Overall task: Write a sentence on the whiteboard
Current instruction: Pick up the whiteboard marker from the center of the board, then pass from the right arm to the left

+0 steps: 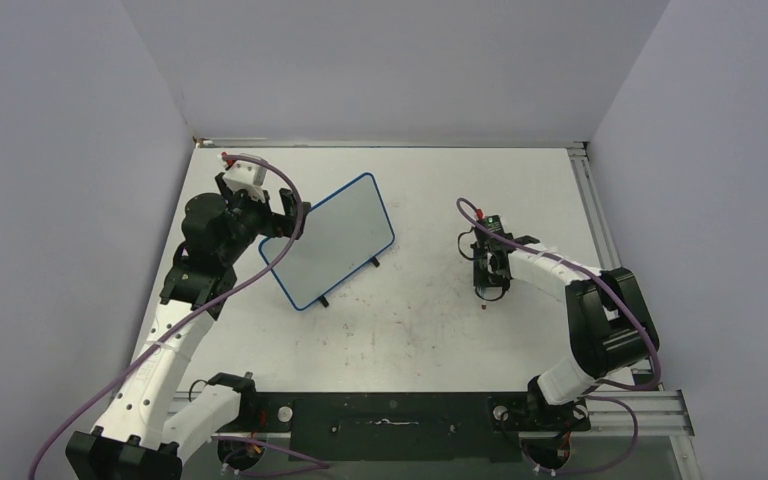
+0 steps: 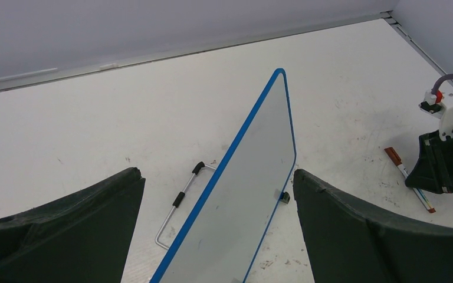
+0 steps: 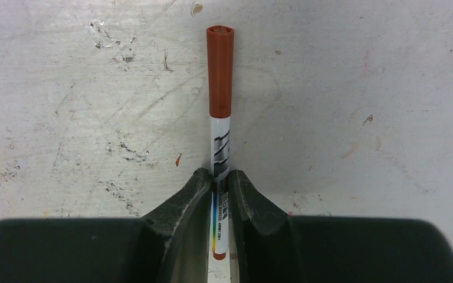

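The whiteboard [image 1: 332, 238], blue-framed, stands tilted on small black feet at centre left; its face [image 2: 253, 177] is blank and no red sentence shows. My left gripper [image 1: 291, 224] is open, its fingers [image 2: 330, 224] wide apart on either side of the board's near left edge, not touching it. My right gripper [image 1: 490, 283] is shut on a white marker [image 3: 220, 100] with its red cap on, low over the tabletop to the right of the board. The marker [image 2: 410, 175] and right gripper [image 2: 445, 162] also show in the left wrist view.
A wire stand [image 2: 176, 203] props the board from behind. The white tabletop [image 1: 430, 330] carries faint red smudges. Grey walls close in the back and sides; a metal rail [image 1: 595, 215] runs along the right edge.
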Action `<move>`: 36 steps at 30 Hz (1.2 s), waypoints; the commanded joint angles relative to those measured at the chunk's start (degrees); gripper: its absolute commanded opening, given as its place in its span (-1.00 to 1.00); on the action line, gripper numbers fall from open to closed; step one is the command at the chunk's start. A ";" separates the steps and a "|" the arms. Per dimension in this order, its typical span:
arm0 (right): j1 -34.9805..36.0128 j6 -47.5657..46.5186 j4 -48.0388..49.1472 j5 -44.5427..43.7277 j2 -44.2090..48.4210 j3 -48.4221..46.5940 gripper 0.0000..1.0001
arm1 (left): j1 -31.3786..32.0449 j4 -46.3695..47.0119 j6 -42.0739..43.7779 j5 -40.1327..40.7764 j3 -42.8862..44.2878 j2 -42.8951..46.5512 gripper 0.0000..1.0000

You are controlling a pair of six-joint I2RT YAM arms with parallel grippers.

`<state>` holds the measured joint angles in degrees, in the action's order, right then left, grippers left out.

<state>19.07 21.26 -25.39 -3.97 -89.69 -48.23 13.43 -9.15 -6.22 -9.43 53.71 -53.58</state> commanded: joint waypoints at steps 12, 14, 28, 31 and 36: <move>5.90 -3.44 -9.98 7.81 10.21 -7.95 -0.89 | 6.86 4.92 5.49 -5.86 -2.14 4.24 0.95; 6.76 -3.83 -14.18 11.11 12.21 -10.13 -0.89 | 8.90 4.90 5.89 -7.03 -2.34 4.76 0.95; 14.03 -10.45 -32.64 42.11 18.11 -20.13 -0.89 | 45.86 -3.90 22.95 3.58 -9.92 6.19 0.95; 20.12 -10.53 -32.65 42.98 17.22 -19.76 -0.89 | 54.84 -5.44 26.21 11.43 -11.59 4.39 0.90; 26.57 -11.09 -33.06 45.18 15.61 -20.23 -0.89 | 62.95 -4.03 28.51 17.79 -14.32 2.61 0.90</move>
<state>42.26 11.62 -57.36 36.67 -72.99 -66.92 72.64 -13.82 18.13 -0.12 40.23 -50.37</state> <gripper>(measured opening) 0.143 0.949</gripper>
